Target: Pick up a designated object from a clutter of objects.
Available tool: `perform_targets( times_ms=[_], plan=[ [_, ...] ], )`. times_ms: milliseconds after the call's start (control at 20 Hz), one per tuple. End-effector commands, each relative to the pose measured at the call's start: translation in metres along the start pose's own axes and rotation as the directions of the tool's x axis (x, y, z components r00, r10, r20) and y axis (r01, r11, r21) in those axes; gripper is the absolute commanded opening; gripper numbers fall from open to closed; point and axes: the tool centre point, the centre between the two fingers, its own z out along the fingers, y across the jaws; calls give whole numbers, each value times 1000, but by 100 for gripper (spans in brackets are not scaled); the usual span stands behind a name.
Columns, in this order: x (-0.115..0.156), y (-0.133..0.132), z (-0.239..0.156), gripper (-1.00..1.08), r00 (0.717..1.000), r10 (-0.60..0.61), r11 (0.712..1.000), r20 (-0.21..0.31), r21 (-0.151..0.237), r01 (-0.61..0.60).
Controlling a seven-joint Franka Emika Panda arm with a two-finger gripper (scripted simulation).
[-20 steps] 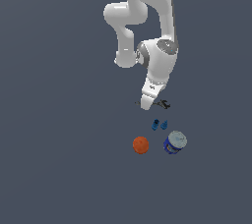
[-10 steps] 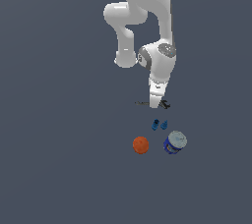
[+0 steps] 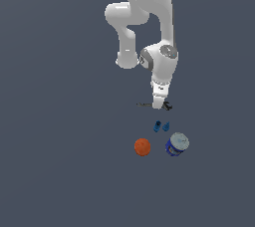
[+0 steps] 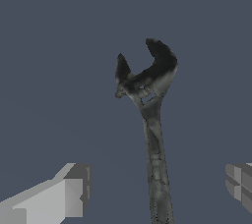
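Observation:
The dark grey-black wrench point(image 4: 153, 125) lies flat on the grey floor, its open jaw end point(image 4: 147, 70) pointing away from the wrist camera. In the exterior view the wrench point(image 3: 144, 104) shows as a thin dark line under the hand. My gripper point(image 3: 159, 104) is low over it and open. In the wrist view the gripper point(image 4: 157, 188) straddles the handle, with one pale fingertip point(image 4: 74, 191) on either side and a gap between each and the wrench. Nothing is held.
An orange ball point(image 3: 142, 147) and a blue jar with a pale lid point(image 3: 177, 144) sit on the floor nearer the camera than the wrench. Two tiny blue pieces point(image 3: 161, 126) lie between them and the wrench.
The hand has shifted to the exterior view's right and come down over the wrench. The objects have not moved.

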Motion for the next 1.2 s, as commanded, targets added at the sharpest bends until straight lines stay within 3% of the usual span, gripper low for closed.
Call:
perform_targets(
  times_ms=[0, 850, 900, 1150],
  plan=[
    [0, 0, 3, 100, 1000, -1, 1000, 0, 0, 1],
    [0, -1, 50, 100, 1000, -7, 1000, 0, 0, 7],
    [0, -1, 50, -100, 1000, -7, 1000, 0, 0, 7],
    [0, -1, 50, -100, 1000, -7, 1000, 0, 0, 7]
  ],
)
